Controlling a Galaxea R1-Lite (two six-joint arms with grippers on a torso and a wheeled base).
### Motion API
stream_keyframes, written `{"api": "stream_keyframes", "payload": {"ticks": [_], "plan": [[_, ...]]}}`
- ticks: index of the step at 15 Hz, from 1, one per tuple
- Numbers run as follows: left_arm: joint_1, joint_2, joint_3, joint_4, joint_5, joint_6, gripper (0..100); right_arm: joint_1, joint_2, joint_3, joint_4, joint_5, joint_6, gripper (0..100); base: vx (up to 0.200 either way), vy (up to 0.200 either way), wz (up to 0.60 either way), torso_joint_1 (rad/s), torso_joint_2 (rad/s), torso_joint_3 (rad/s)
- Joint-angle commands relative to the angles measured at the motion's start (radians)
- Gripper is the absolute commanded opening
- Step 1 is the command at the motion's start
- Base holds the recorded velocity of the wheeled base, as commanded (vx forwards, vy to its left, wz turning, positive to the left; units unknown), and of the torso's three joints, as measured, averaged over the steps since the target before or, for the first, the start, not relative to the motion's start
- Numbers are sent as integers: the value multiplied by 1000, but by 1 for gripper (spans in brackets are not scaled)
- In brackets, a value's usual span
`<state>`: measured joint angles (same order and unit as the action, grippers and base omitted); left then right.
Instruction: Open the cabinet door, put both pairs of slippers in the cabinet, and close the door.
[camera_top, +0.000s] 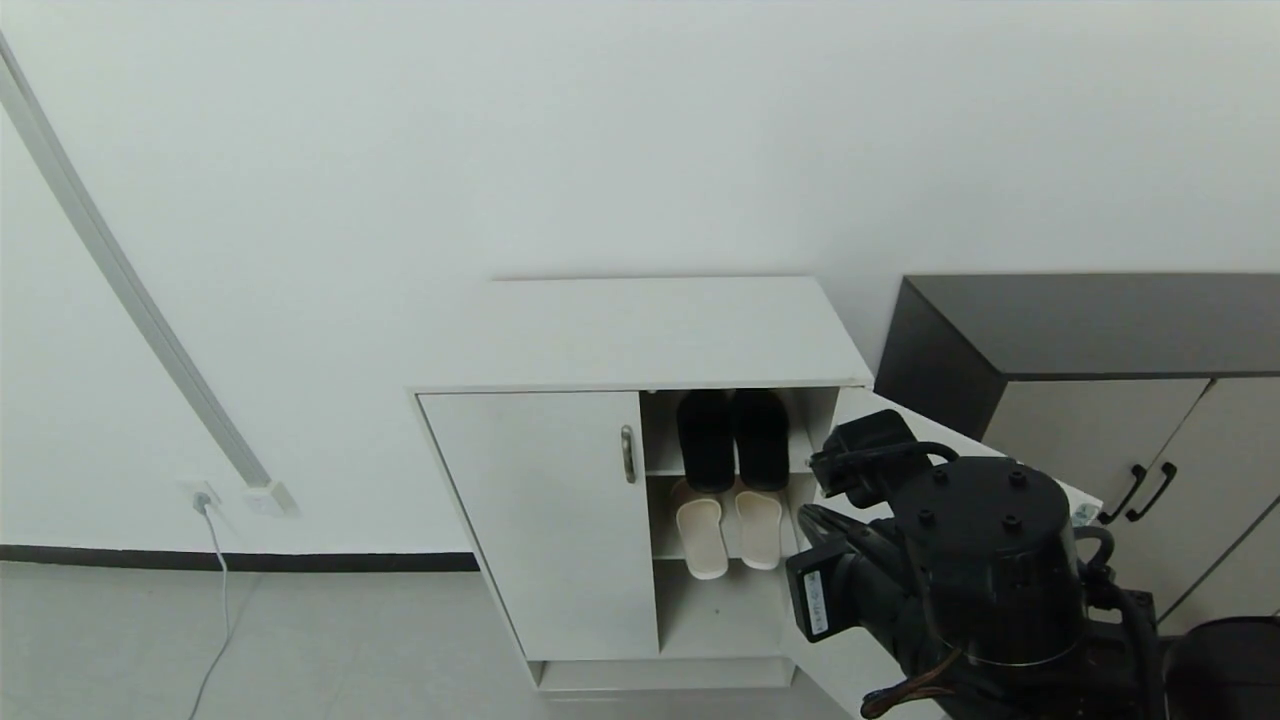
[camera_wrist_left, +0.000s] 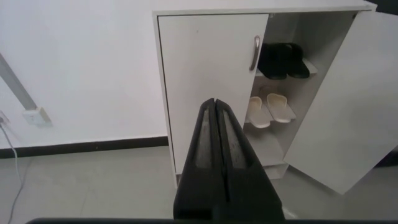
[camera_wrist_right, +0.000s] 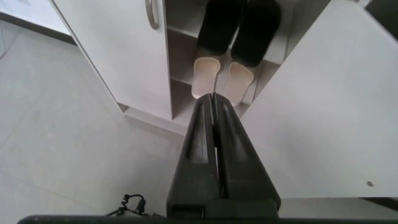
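We see white shoe cabinet (camera_top: 640, 340): right door (camera_wrist_right: 323, 106) swung open, left door (camera_top: 540, 520) closed. Black slippers (camera_top: 733, 438) on cabinet's upper shelf, cream slippers (camera_top: 728, 530) on shelf below. Our left gripper (camera_wrist_left: 214, 102) facing cabinet's left door, fingers pressed together, holding nothing. Our right gripper (camera_wrist_right: 213, 97) before cabinet opening, likewise pinched together, holding nothing.

The cabinet (camera_top: 640, 335) can be entered only through its right half, because the closed left door (camera_top: 540, 520) blocks the other side. The right door (camera_wrist_left: 348, 106) stands swung out and walls off approach from the right, with a dark cabinet (camera_top: 1090, 330) beyond it. Black slippers (camera_top: 705, 440) occupy the upper shelf and white slippers (camera_top: 700, 535) the middle shelf. The bottom compartment (camera_top: 715, 610) is open to the front. The floor (camera_top: 350, 640) in front allows passage.
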<state>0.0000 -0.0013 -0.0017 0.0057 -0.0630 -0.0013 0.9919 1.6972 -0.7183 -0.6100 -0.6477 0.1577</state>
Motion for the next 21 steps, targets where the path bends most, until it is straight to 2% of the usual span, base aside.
{"api": "stream_keyframes", "payload": {"ticks": [1,10,19,21], "plan": [[0,1,0,0,0,0,0,1,-1,0,-1,0,0,0,0,0,0,276,-603,-349],[0,1,0,0,0,0,0,-19,4,23,-34,19,2,0,0,0,0,195,-418,-228],[0,1,0,0,0,0,0,-22,47,37,-93,26,0,0,0,0,0,8,-15,-7],[0,1,0,0,0,0,0,-22,48,39,-93,26,0,0,0,0,-600,7,0,-2]]}}
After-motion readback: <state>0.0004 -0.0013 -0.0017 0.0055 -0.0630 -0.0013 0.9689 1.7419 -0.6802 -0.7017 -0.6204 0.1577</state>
